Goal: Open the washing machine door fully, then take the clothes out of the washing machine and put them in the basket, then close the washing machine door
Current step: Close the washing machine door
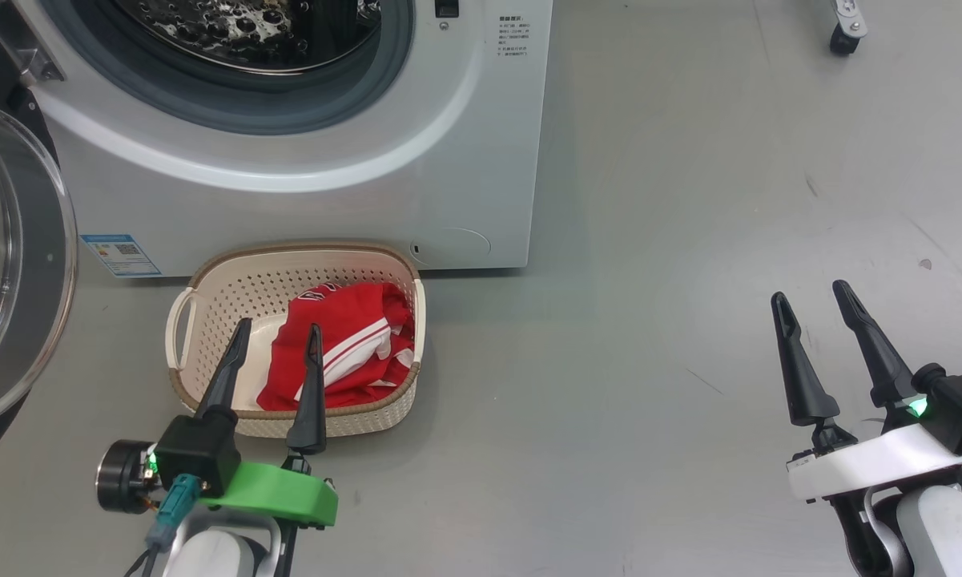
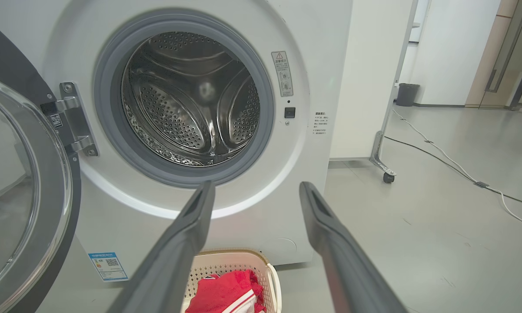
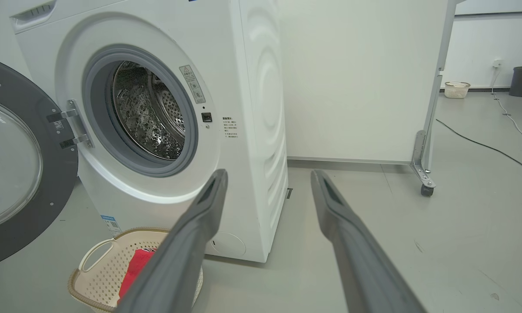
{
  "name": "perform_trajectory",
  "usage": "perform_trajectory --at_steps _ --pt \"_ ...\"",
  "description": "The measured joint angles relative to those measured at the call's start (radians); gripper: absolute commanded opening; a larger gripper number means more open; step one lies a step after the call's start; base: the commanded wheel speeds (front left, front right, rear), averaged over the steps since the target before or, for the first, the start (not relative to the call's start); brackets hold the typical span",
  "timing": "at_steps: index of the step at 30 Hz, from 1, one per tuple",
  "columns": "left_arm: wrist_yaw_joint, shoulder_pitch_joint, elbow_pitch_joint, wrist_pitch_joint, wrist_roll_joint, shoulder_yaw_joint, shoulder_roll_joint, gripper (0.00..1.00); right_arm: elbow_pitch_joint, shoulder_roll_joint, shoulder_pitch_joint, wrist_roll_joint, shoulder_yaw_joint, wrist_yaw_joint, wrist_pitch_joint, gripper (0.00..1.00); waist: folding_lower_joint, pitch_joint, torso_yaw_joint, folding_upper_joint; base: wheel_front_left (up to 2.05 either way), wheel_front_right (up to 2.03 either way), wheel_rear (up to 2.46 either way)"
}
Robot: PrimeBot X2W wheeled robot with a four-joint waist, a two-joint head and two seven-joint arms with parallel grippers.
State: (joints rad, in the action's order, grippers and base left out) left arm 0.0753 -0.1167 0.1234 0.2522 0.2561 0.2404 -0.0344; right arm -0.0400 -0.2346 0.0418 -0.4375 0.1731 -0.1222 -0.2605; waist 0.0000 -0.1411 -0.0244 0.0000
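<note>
So here's where we're at: the washing machine door (image 1: 8,256) is swung wide on our left, well clear of the opening, which gave us room to reach into the drum (image 2: 187,108). From the left wrist view the drum looks bare. The clothes (image 1: 344,340), red with white stripes, sit bunched in the basket (image 1: 208,296). It's parked on the floor (image 1: 649,320) right up against the foot of the washing machine (image 1: 416,160), just under the opening, so it's a short drop.

The left gripper (image 1: 279,324) hovers over the basket's near rim, jaws spread wide and holding nothing. The right gripper (image 1: 809,290) is well off to the right over bare floor, jaws likewise apart and empty. Our guess is the unloading's done and only shutting the door is left, and the left arm is nearer to it.

Writing-wise, the blue label sticker (image 1: 120,255) low on the front has a QR code. There's a block of small print (image 1: 513,36) right of the opening and a warning sticker (image 2: 282,74) with a triangle. It's all too small for us to read, and there's no brand we can make out.
</note>
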Motion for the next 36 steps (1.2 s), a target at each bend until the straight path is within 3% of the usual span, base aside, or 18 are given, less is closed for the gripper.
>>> perform_trajectory --at_steps 22,36 --pt "0.000 0.004 0.004 0.000 -0.003 0.023 0.000 1.00 0.000 0.006 -0.001 0.000 -0.004 0.000 0.000 1.00 0.0000 -0.005 0.000 0.0000 0.00 0.00 0.00" --pt "0.000 0.004 0.014 0.000 0.017 0.054 0.000 1.00 0.006 -0.011 -0.028 0.009 -0.007 0.000 0.000 1.00 0.0000 0.009 0.103 0.0000 0.00 0.00 0.00"
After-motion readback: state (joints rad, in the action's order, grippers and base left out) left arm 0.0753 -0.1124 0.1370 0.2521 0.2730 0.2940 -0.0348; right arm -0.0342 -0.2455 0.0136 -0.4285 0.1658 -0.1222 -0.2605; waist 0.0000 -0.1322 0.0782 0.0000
